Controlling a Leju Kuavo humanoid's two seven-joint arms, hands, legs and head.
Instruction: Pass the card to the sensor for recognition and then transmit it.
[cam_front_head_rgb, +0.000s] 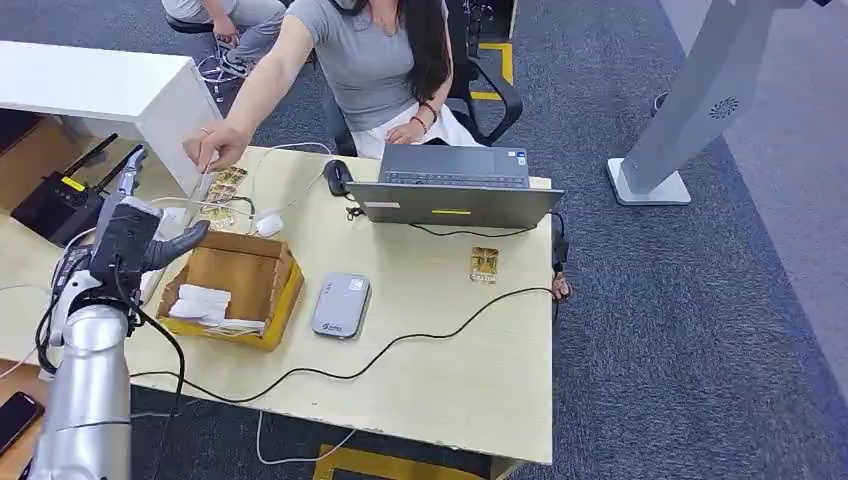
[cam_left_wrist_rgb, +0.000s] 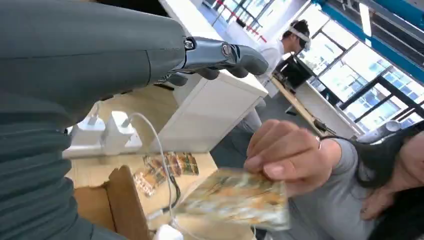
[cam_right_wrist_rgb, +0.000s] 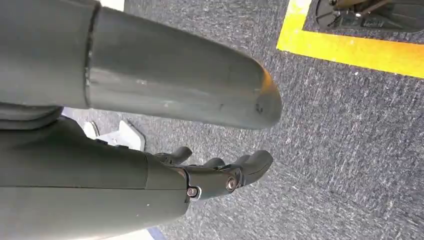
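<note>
Grey carpet surrounds your pale desk (cam_front_head_rgb: 470, 370), where a person (cam_front_head_rgb: 370, 60) sits on the far side behind a laptop (cam_front_head_rgb: 455, 190), placed to reach across toward the robot. You have a cardboard box (cam_front_head_rgb: 235, 285) near the left edge with white packets in it, probably the drop point for handled cards. Just right of it lies the grey sensor (cam_front_head_rgb: 340, 304), flat and face up so a card can be laid or waved over it. Cables trail across the desk past it and the laptop.

Your left hand (cam_front_head_rgb: 130, 240) is raised above the box's far left corner, fingers spread and holding nothing, thumb pointing toward the person; it looks posed to receive. The person's hand (cam_front_head_rgb: 215, 148) pinches the card (cam_left_wrist_rgb: 235, 197) by its upper edge and holds it out just beyond your fingers, apart from them; the left wrist view shows it blurred, close in front of the palm. More cards (cam_front_head_rgb: 222, 195) lie by the person's reach as a supply, and one stray sits on the near side of the laptop.

Your right hand (cam_right_wrist_rgb: 220, 175) hangs over the carpet, fingers open, empty
</note>
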